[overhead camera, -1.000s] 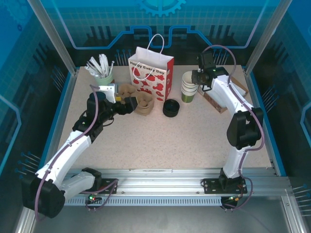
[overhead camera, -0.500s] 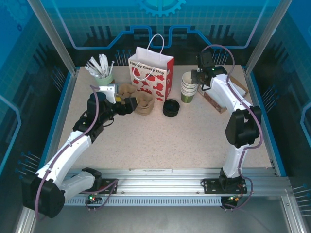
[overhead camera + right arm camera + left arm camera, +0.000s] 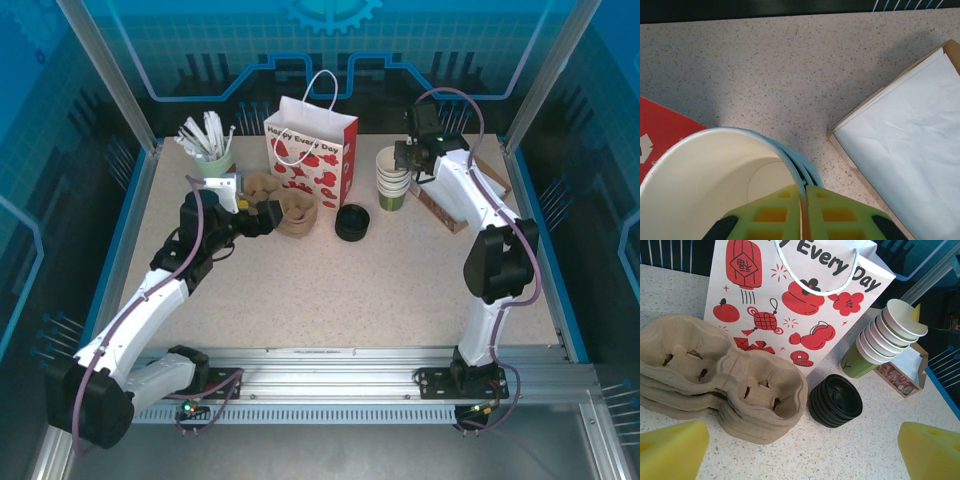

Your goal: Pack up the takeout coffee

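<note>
right gripper: your fingers are pinched nearly together on the wall of the top cup, one pad inside the rim and one outside.
top cup: white with a cream inside and no lid on it. It's nested on top of the cup stack, just right of the paper bag.
left gripper: it's spread wide with nothing in it. The yellow pads sit at the two bottom corners of the left wrist view, and the gripper hovers in front of the bag's left half.
cup carriers: a stack of brown pulp trays lies just in front of the bag, between your left gripper and the bag's printed face.
black lids: a short nested pile sits on the table in front of the bag's right corner, close to the cup stack but not touching it.
cardboard box: it's lined with white paper and sits further right of the bag, past the cups.
green holder: it's off to the bag's left, with white sticks poking out. They're too small for me to tell what they are.
</note>
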Action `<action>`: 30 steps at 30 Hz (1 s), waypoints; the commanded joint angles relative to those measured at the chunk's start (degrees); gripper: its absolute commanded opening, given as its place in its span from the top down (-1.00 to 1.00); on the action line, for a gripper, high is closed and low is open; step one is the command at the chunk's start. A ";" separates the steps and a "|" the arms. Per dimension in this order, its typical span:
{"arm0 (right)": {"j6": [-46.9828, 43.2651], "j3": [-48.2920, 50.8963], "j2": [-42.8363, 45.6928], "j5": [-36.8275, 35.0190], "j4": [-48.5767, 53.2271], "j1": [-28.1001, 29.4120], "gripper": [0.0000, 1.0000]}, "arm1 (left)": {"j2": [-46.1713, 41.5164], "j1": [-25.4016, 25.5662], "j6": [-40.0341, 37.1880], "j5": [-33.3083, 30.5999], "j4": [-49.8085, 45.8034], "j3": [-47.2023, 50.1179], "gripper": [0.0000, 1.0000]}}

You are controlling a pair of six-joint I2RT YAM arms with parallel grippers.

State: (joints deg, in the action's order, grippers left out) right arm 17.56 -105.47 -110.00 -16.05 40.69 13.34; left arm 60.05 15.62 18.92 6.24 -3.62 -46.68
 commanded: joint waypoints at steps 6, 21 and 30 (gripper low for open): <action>1.77 -2.25 0.81 3.38 0.68 -1.74 0.78 | 0.12 0.56 -1.51 -0.31 0.69 0.78 -0.97; 8.44 -1.67 1.66 18.27 -3.07 -5.12 0.81 | -0.29 0.58 -1.08 0.43 0.45 0.58 -0.97; 5.12 -5.98 4.14 15.05 1.38 -4.72 0.81 | -0.48 0.60 -0.89 0.97 -0.24 0.30 -0.97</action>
State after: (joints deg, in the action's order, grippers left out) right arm 24.14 -108.51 -109.47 -0.01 39.86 8.32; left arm 60.05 15.62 18.94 6.28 -3.64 -46.65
